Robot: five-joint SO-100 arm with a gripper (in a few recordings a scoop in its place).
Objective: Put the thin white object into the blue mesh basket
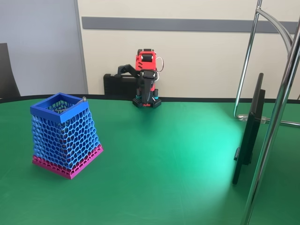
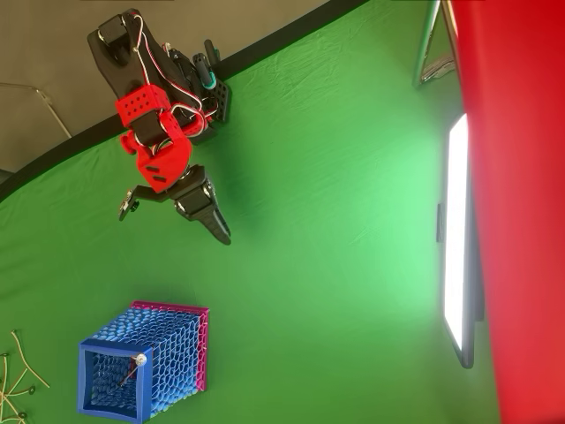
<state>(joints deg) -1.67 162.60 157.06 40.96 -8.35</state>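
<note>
The blue mesh basket [image 1: 65, 136] stands on the green table at the left, tilted a little on its magenta base; from above, the basket [image 2: 172, 358] is at the lower left. The thin white object [image 2: 131, 371] lies inside it, its strand slanting down into the mesh and its small knob [image 1: 84, 98] resting at the rim. My gripper [image 2: 175, 225] is on the folded red and black arm near the table's far edge, well away from the basket. It is open only a little with nothing in it, its fingers pointing at the table.
A dark monitor [image 1: 248, 131] stands edge-on at the right, next to chrome stand poles [image 1: 276, 117]. A black case [image 1: 117, 84] sits behind the arm. Several more thin pale strands [image 2: 13, 375] lie at the overhead view's lower left edge.
</note>
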